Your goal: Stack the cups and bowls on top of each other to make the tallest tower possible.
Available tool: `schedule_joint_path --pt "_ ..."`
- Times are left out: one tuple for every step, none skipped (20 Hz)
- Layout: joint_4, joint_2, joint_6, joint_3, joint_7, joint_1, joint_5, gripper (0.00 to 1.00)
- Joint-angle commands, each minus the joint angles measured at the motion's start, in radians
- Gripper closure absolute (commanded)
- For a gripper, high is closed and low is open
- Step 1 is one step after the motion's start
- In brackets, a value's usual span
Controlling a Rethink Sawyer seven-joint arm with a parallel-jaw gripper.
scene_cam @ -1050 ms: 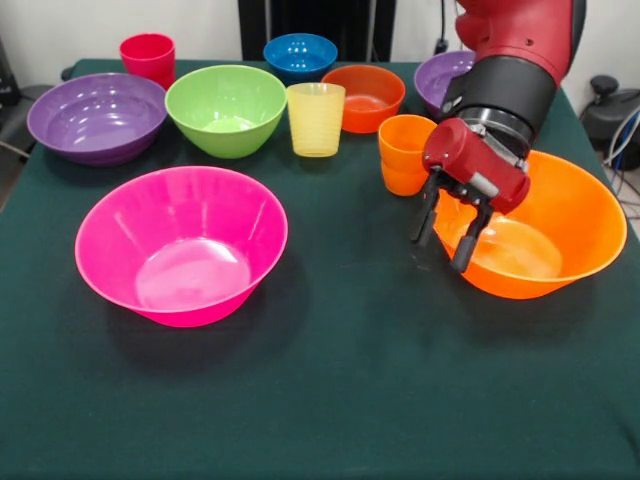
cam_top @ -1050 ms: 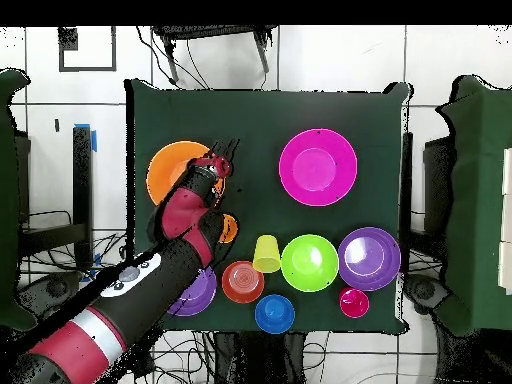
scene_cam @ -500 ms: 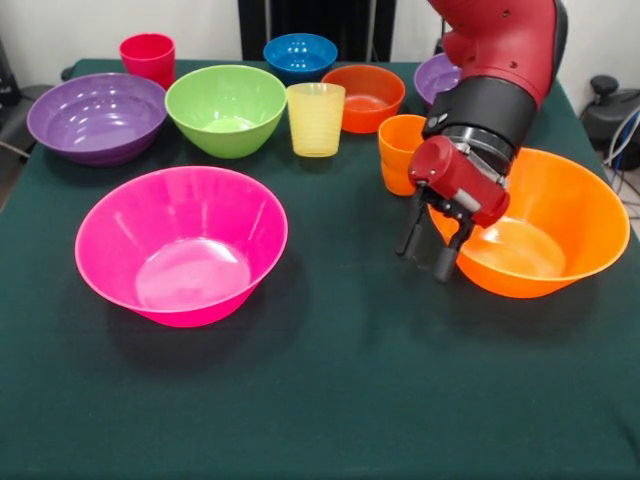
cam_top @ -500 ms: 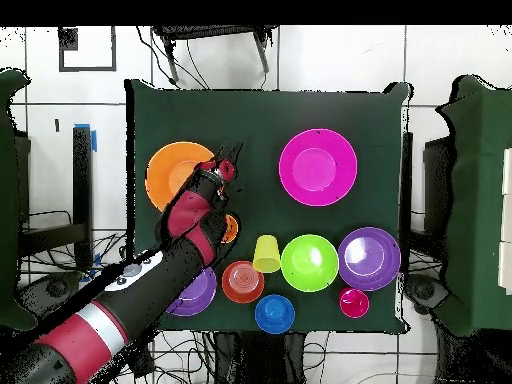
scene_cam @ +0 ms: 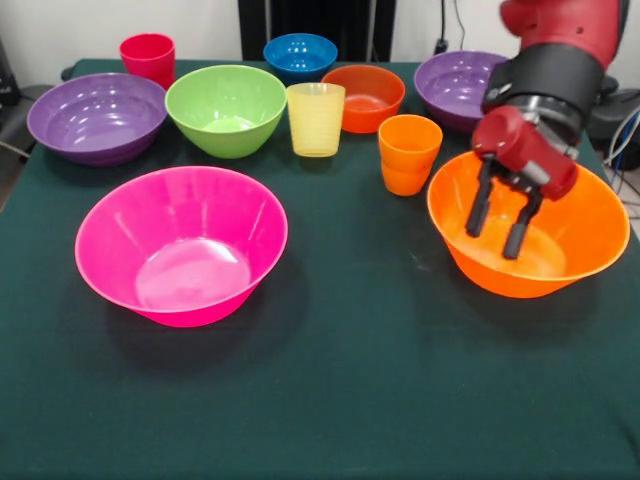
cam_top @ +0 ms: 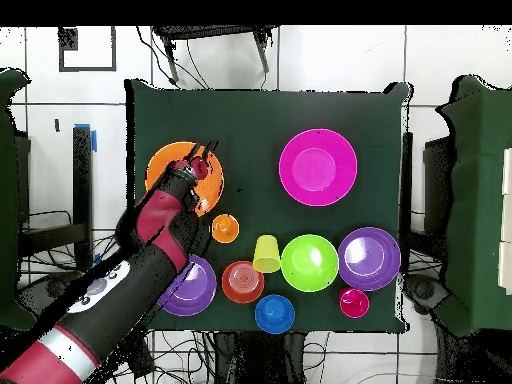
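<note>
The gripper [scene_cam: 502, 222] hangs empty with its fingers spread, over the large orange bowl [scene_cam: 560, 275]. Just beside that bowl stands the orange cup [scene_cam: 408, 153]; the pink bowl [scene_cam: 182, 244] sits well apart from it on the green bench [scene_cam: 330, 390].

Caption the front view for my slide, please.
Open gripper hovers over the large orange bowl; other bowls and cups unstacked.

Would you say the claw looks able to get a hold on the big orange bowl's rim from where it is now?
Not without moving to the rim first. The open claw hangs above the orange bowl, which is empty, and no other thing crowds its rim; the orange cup stands just outside.
</note>
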Motion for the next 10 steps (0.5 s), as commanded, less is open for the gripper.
schedule_joint_path --pt "0.018 -0.126 0.181 0.112 0.023 -0.031 -0.165 0.00" --pt "0.015 -0.169 0.198 0.125 -0.003 -0.055 -0.211 0.00" --pt "0.015 -0.217 0.223 0.146 -0.023 -0.077 -0.250 0.00" --pt "0.014 -0.264 0.249 0.166 -0.043 -0.099 -0.289 0.00" --pt "0.012 -0.303 0.286 0.194 -0.053 -0.116 -0.318 0.00" --pt "0.017 -0.326 0.337 0.235 -0.050 -0.133 -0.318 0.00" --pt "0.030 -0.338 0.379 0.285 -0.029 -0.150 -0.314 0.00" --pt "0.057 -0.346 0.409 0.347 0.013 -0.172 -0.292 0.00" --pt "0.085 -0.354 0.439 0.409 0.056 -0.195 -0.271 0.00" --pt "0.106 -0.359 0.455 0.453 0.087 -0.214 -0.248 0.00"
